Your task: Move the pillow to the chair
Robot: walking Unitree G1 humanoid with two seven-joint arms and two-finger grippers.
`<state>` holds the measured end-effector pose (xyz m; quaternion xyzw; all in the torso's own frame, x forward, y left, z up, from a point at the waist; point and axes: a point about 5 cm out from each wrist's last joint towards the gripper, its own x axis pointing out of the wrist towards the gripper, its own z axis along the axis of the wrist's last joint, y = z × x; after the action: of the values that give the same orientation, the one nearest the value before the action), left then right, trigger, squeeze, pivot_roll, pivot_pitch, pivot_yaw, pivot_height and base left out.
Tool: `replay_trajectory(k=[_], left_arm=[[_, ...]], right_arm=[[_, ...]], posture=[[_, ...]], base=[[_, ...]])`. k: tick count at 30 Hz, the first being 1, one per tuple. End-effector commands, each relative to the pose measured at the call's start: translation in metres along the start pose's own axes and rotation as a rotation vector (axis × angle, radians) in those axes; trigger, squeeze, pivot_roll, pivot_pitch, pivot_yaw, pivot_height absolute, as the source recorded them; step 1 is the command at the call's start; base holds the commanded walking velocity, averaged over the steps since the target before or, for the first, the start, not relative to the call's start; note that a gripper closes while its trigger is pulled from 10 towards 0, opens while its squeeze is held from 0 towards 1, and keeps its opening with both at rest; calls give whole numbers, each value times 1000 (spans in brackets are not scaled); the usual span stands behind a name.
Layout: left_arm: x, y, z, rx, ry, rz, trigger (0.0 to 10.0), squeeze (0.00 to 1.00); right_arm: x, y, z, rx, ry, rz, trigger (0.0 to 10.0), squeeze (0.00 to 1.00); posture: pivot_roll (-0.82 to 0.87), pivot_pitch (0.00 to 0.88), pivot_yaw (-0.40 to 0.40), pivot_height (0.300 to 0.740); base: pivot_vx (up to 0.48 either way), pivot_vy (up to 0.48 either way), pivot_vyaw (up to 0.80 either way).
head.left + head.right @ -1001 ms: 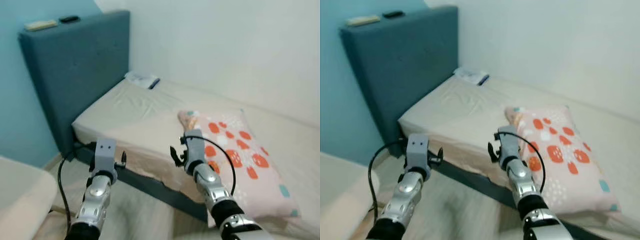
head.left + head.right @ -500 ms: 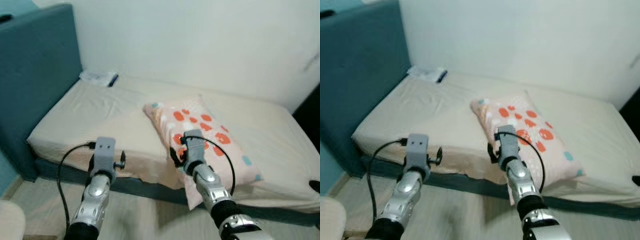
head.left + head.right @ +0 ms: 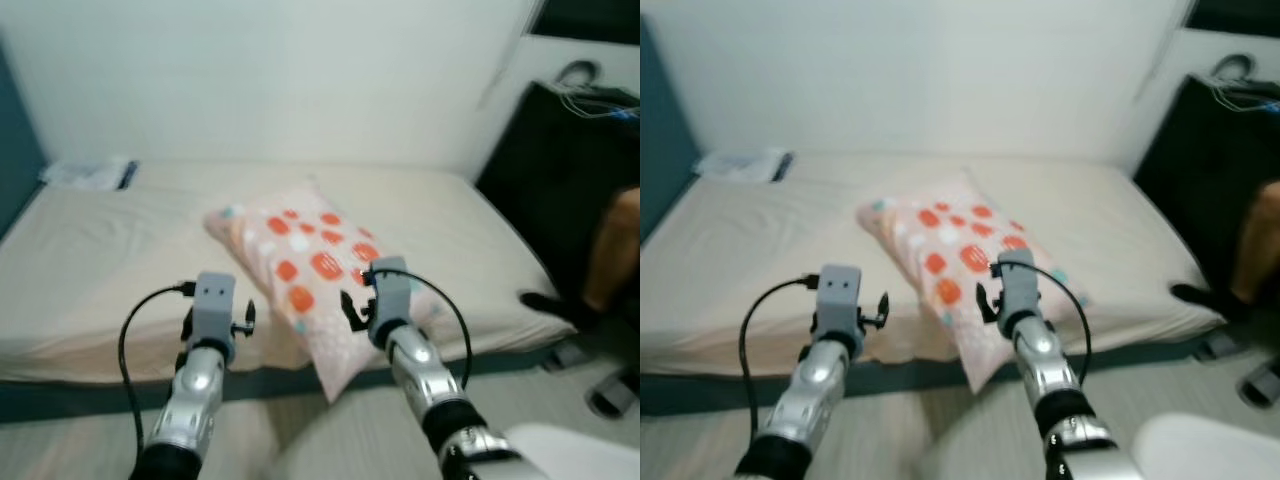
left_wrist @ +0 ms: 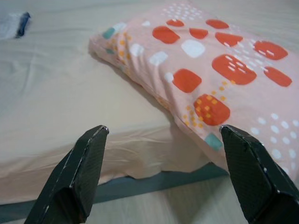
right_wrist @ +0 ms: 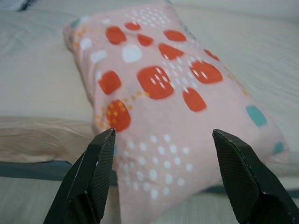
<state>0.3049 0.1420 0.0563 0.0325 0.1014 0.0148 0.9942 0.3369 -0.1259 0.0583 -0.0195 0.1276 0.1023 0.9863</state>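
Note:
A pink pillow (image 3: 300, 270) with red and white spots lies slantwise on the beige bed (image 3: 100, 250), its near corner hanging over the bed's front edge. My left gripper (image 4: 162, 128) is open and empty, held in front of the bed edge just left of the pillow (image 4: 219, 70). My right gripper (image 5: 163, 132) is open too, facing the pillow (image 5: 154, 88) at its near overhanging end, a short way off and not touching it. Both arms (image 3: 200, 380) reach forward at about bed height.
A black piece of furniture (image 3: 560, 170) with cables on top stands at the right, beside the bed's foot. A person's foot is at the bed's edge, and sandals (image 3: 610, 395) are on the floor there. White cloth (image 3: 90, 172) lies at the bed's far left. A pale rounded object (image 3: 570, 455) is at bottom right.
The camera has swung to the right: the teal headboard has slid out on the left, and the pillow is now in the middle. Both grippers keep their open pose.

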Motion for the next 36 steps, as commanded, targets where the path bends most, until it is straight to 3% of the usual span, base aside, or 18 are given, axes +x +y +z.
replay_trajectory(k=[1,19,36], left_arm=[[-1,-2,-3,-6,8,-7,10000,0],[-1,-4,3,-20,-38,-16,10000,0],[-3,-6,6,-44,-79,-51,10000,0]], right_arm=[[0,-1,3,3,-18,-2,10000,0],[0,-3,3,21,-18,10,10000,0],[-1,-3,1,21,-17,20,10000,0]], posture=[[-5,0,-92,740],[-4,0,-96,740],[-6,0,-96,740]], base=[[0,0,0],[0,0,0],[354,0,0]])
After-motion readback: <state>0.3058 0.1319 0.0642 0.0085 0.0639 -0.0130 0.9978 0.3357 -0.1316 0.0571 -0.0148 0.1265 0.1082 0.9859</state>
